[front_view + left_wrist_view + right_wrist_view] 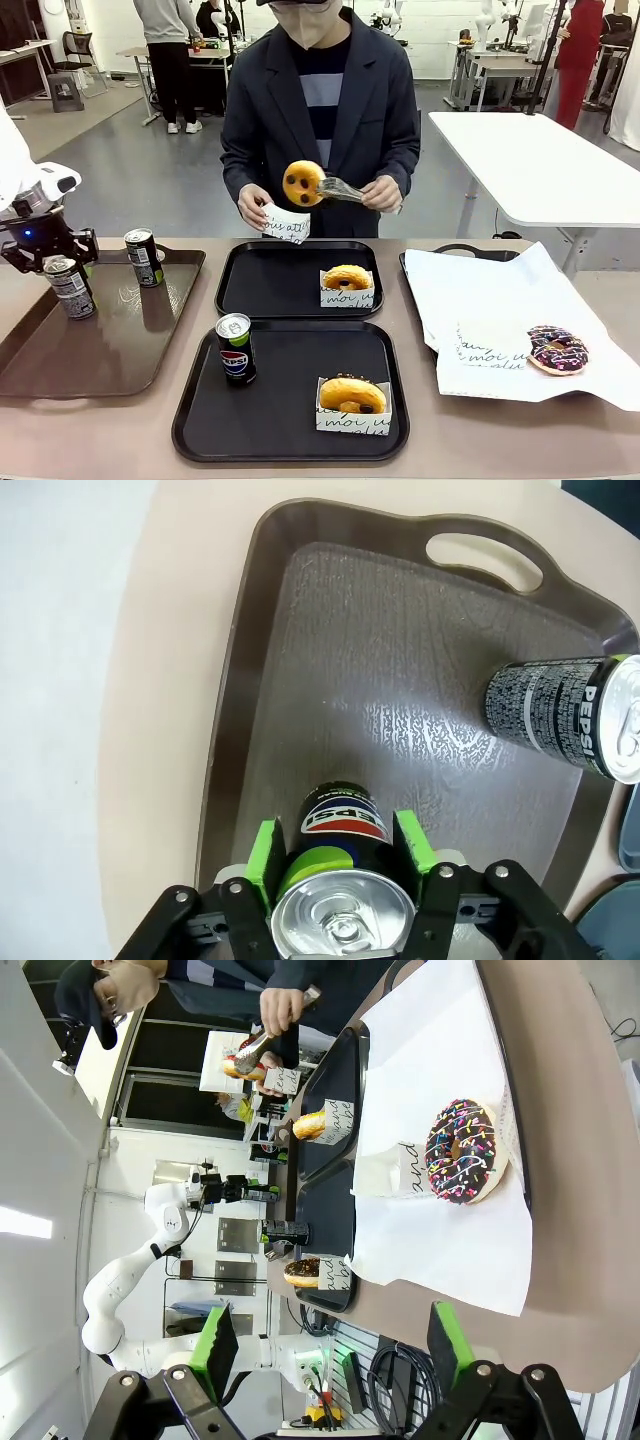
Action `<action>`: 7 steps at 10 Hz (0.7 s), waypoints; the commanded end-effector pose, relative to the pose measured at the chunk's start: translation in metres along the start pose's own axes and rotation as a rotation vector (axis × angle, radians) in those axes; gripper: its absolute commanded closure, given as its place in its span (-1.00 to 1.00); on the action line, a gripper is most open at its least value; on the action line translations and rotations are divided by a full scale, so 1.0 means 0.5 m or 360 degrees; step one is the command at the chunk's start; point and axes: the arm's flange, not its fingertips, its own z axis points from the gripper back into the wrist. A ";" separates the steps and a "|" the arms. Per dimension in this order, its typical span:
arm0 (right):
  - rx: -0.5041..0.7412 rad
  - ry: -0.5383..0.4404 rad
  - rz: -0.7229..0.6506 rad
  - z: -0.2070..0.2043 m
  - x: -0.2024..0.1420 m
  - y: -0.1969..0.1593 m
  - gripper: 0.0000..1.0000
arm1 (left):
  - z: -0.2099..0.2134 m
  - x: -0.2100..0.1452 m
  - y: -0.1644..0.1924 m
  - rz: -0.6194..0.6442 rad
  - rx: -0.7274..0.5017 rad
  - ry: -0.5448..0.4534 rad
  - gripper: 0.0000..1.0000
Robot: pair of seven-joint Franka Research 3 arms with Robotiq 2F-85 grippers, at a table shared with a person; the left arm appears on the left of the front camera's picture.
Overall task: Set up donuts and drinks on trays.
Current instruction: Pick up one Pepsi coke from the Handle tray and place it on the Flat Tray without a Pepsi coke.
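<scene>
Hazards, then views, itemised.

**Left end effector** [58, 262]: over the brown tray [110, 365] at the desk's [100, 435] left end. It is drawn narrow around the gripped can [345, 820], with the green pads [264, 855] against the can's two sides just below its top.

**Right end effector** [335, 1350]: jaws wide, nothing between them, hanging beyond the desk edge near the sprinkled donut [462, 1152].

**Task items:**
- Near black tray [290, 425]: carries the placed can [236, 350] and the near donut [350, 394].
- Far black tray [265, 285]: carries the far donut [347, 276] and no drink, so it is the likely destination.
- Second can [144, 257]: upright at the back of the brown tray.

**Risk 1:** The hold sits high on a slim can. If the squeeze is light or off-centre, the can may swing or slip on the lift.

**Risk 2:** The second can stands between the gripped can and the black trays. A low sideways carry could topple it.

**Risk 3:** The person holds a tonged donut [303, 183] and a paper sleeve [287, 222] just above the far tray's back rim, so an arm arriving there may meet those hands.

**Risk 4:** A careless set-down could crush the far donut's sleeve.

**Views:**
- The left wrist view supplies the pad contact and the can's logo, which the front view renders too small to judge.
- The front view supplies the layout of the trays and the person's hands.
- The right wrist view supplies the width of its own jaws.
</scene>
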 end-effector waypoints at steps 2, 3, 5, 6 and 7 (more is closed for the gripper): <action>0.0041 -0.0042 0.0024 -0.003 0.005 0.001 -1.00 | 0.012 0.002 -0.002 0.0059 0.0079 0.0015 1.00; 0.0041 -0.0042 0.0024 -0.003 0.005 0.001 -1.00 | 0.022 -0.002 -0.004 0.0081 0.0103 0.0024 1.00; 0.0041 -0.0042 0.0024 -0.003 0.005 0.001 -1.00 | 0.116 -0.033 -0.026 0.0088 0.0117 0.0043 1.00; 0.0041 -0.0042 0.0024 -0.003 0.005 0.001 -1.00 | 0.182 -0.056 -0.035 0.0077 0.0127 0.0021 1.00; 0.0041 -0.0042 0.0024 -0.003 0.005 0.001 -1.00 | 0.243 -0.078 -0.042 0.0061 0.0131 0.0004 1.00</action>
